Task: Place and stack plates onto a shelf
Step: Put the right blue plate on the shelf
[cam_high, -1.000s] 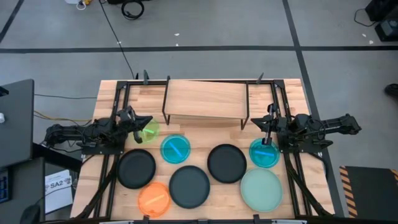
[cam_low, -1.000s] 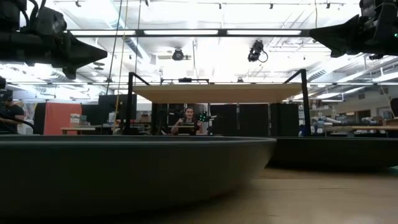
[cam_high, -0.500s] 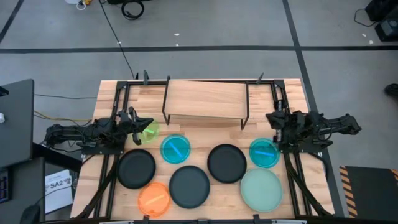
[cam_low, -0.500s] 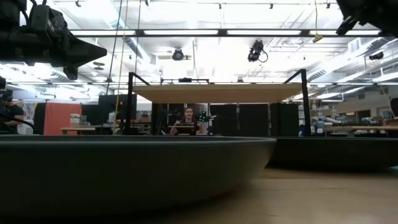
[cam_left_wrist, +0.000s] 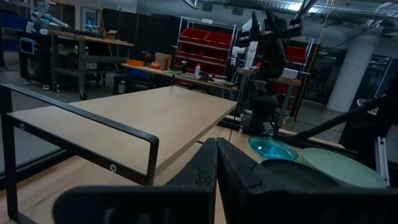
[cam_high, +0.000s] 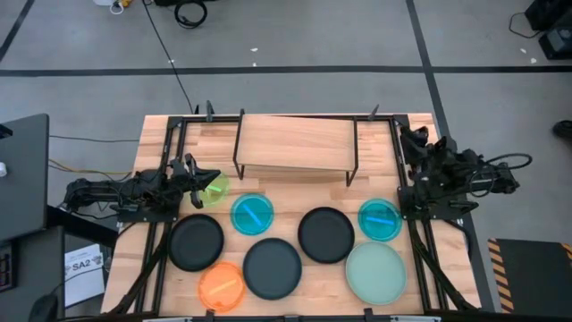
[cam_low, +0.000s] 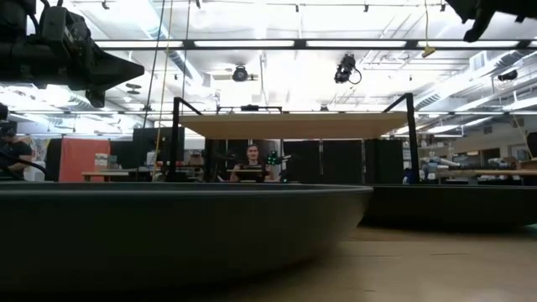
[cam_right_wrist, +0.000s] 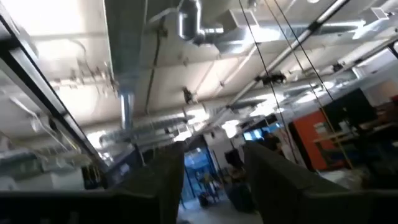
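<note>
The light-wood shelf (cam_high: 295, 143) stands at the table's far middle on black legs. In front of it lie three black plates (cam_high: 326, 234), a mint plate (cam_high: 375, 273), an orange plate (cam_high: 222, 286), two blue plates (cam_high: 252, 214) and a lime green plate (cam_high: 216, 190), all flat on the table. My left gripper (cam_high: 208, 176) is shut and hovers at the lime plate's far-left side; its fingers (cam_left_wrist: 216, 171) point right, across the table. My right gripper (cam_high: 408, 139) is raised by the shelf's right legs, tipped upward and open (cam_right_wrist: 214, 186), with nothing between its fingers.
Black rails (cam_high: 420, 259) run along the table's left and right sides under the arms. A black plate's rim (cam_low: 168, 226) fills the low view's foreground. A person (cam_low: 252, 164) sits far behind the table.
My right gripper has risen from above the right blue plate, swung toward the table's far edge and tipped up from pointing about level. The blue plate lies where it was. My left arm has kept still.
</note>
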`<state>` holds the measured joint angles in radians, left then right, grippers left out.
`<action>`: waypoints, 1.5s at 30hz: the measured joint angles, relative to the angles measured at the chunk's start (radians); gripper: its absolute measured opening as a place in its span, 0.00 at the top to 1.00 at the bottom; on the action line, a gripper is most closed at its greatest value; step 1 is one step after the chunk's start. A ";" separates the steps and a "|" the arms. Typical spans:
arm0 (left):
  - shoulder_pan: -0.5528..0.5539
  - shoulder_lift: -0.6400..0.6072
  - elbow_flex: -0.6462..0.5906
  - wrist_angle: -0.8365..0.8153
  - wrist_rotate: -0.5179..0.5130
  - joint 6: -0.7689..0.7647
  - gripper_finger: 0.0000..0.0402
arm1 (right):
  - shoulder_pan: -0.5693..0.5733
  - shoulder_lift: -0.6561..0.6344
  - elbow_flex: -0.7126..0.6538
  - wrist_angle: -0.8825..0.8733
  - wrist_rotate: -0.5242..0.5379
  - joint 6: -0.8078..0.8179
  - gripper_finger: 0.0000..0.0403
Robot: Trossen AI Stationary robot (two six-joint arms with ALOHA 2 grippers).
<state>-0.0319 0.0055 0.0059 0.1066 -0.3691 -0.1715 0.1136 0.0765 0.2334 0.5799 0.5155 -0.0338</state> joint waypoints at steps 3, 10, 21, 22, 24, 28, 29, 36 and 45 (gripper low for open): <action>0.000 0.000 0.000 0.000 0.000 0.000 0.97 | 0.000 0.001 0.115 -0.243 0.023 0.022 0.49; 0.000 0.000 0.000 0.000 0.000 0.000 0.97 | 0.000 0.098 0.451 -0.939 0.095 0.238 0.44; 0.000 0.000 0.000 0.000 0.000 0.000 0.97 | 0.000 0.399 0.707 -1.472 -0.047 0.452 0.45; 0.000 0.000 0.000 0.000 0.000 0.000 0.97 | 0.000 0.427 0.718 -1.501 -0.070 0.455 0.45; 0.000 0.000 0.000 0.000 0.000 0.000 0.97 | 0.000 0.478 0.740 -1.577 -0.109 0.469 0.45; 0.000 0.000 0.000 0.000 0.000 -0.001 0.97 | 0.000 0.559 0.759 -1.721 -0.184 0.495 0.45; 0.000 0.000 0.000 0.000 0.000 -0.001 0.97 | 0.000 0.576 0.759 -1.742 -0.208 0.494 0.45; 0.000 0.000 0.000 0.000 0.000 -0.001 0.97 | 0.000 0.670 0.760 -1.793 -0.307 0.477 0.47; 0.000 0.000 0.000 0.000 0.000 -0.001 0.97 | 0.000 0.775 0.760 -1.839 -0.310 0.439 0.49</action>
<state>-0.0319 0.0059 0.0059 0.1066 -0.3695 -0.1722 0.1135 0.8517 0.9932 -1.2587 0.2054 0.4050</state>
